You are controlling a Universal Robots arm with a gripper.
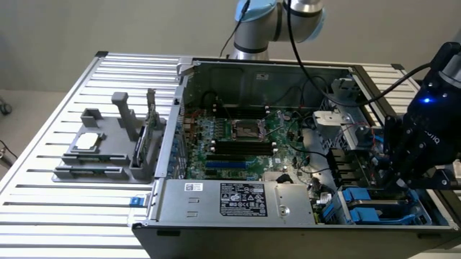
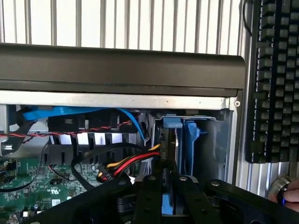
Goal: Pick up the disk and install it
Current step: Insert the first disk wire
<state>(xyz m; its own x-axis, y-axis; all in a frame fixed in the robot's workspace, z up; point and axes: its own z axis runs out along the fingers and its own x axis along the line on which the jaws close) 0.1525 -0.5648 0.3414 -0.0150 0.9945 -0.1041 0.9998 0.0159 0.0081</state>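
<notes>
In the wrist view the disk (image 2: pixel 165 149) stands on edge, its dark side and blue carrier tab pointing down into the drive bay at the corner of the open computer case (image 1: pixel 288 70). My gripper (image 2: pixel 167 198) has its black fingers (image 2: pixel 148 198) pressed against both sides of the disk, and a strip of blue carrier shows between them. In the exterior view the gripper (image 1: pixel 400 181) hangs over the drive bay at the case's right, just above the blue carriers (image 1: pixel 371 208). Its body hides the disk there.
A second blue carrier (image 2: pixel 191 140) sits beside the disk in the bay. Red, yellow and black cables (image 2: pixel 131 163) run close by. The grey power-supply box (image 1: pixel 241 199), the motherboard (image 1: pixel 238 140), a grey fixture (image 1: pixel 108 151) with a small chip, a keyboard (image 2: pixel 273 79) and a hand (image 2: pixel 290 195) are around.
</notes>
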